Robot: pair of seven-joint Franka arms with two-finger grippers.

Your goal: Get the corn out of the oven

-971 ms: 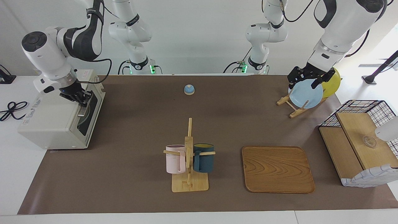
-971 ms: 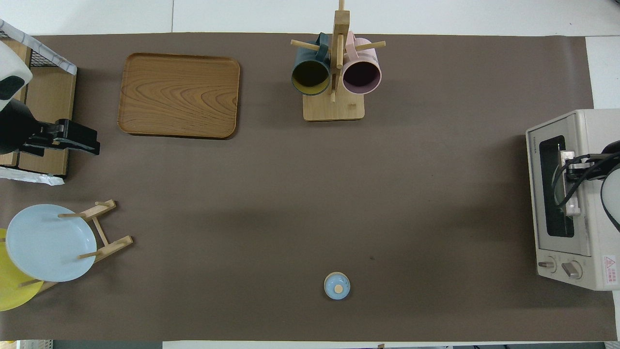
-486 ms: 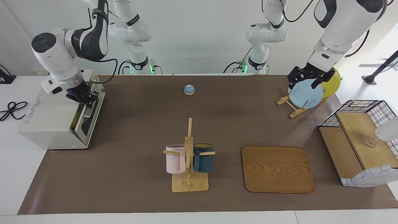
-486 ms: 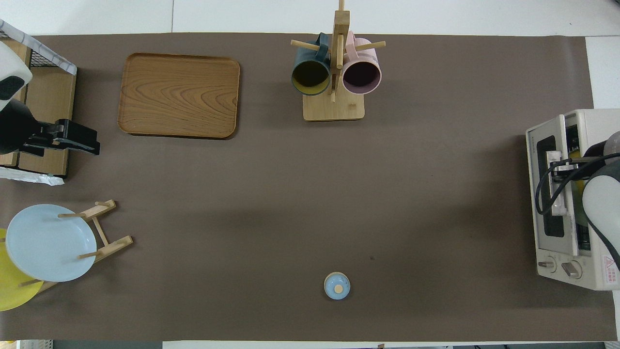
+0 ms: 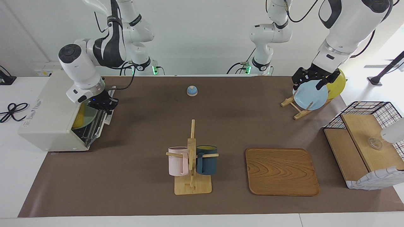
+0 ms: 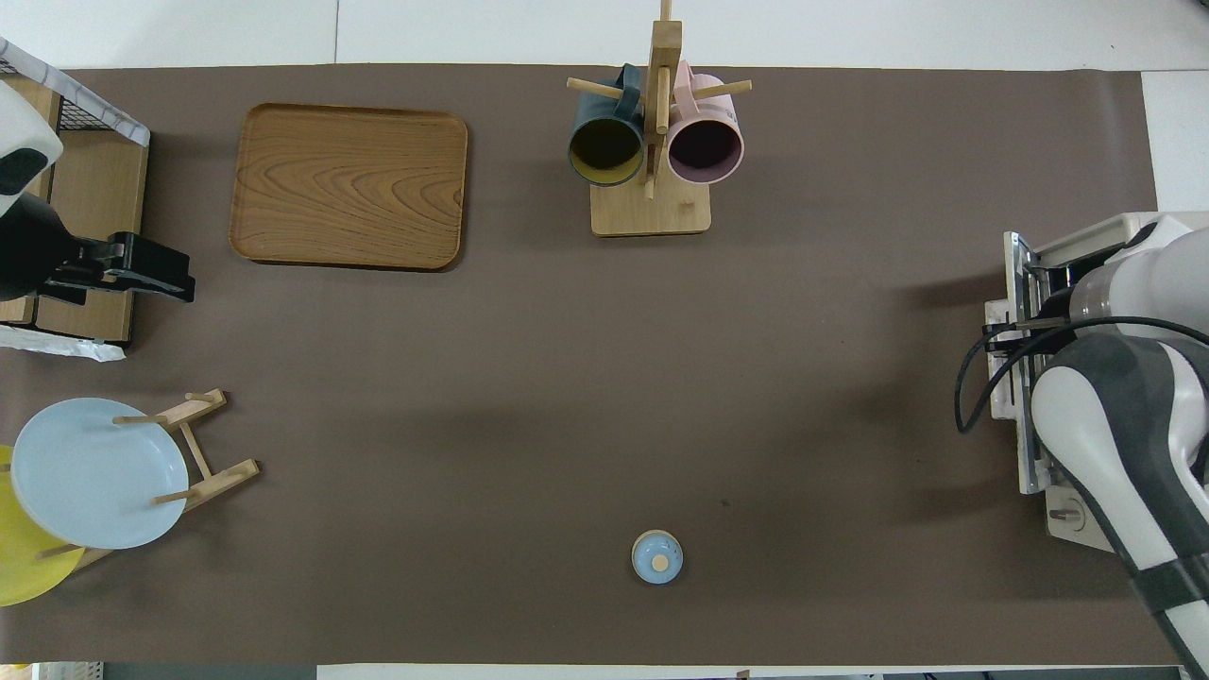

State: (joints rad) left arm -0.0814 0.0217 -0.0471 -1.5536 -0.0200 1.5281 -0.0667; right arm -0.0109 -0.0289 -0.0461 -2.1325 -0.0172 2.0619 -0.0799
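Note:
The off-white oven (image 5: 47, 116) (image 6: 1115, 231) stands at the right arm's end of the table. Its glass door is tilted partway open toward the table's middle. My right gripper (image 5: 105, 105) (image 6: 1011, 335) is shut on the silver bar handle at the door's top edge. Yellow corn (image 5: 79, 118) shows in the gap above the door, partly through the glass; in the overhead view the right arm hides it. My left gripper (image 5: 311, 80) (image 6: 142, 274) waits open and holds nothing, above the shelf basket at the left arm's end.
A plate rack holds a blue plate (image 5: 311, 94) and a yellow plate (image 5: 337, 83). A wire-and-wood shelf basket (image 5: 366, 142), a wooden tray (image 5: 282, 171), a mug tree (image 5: 192, 157) with two mugs and a small blue bell (image 5: 192, 90) stand on the brown mat.
The right gripper has swung the door handle out and down toward the table's middle, so the door went from closed to partly open and the corn came into sight. The left arm has not moved.

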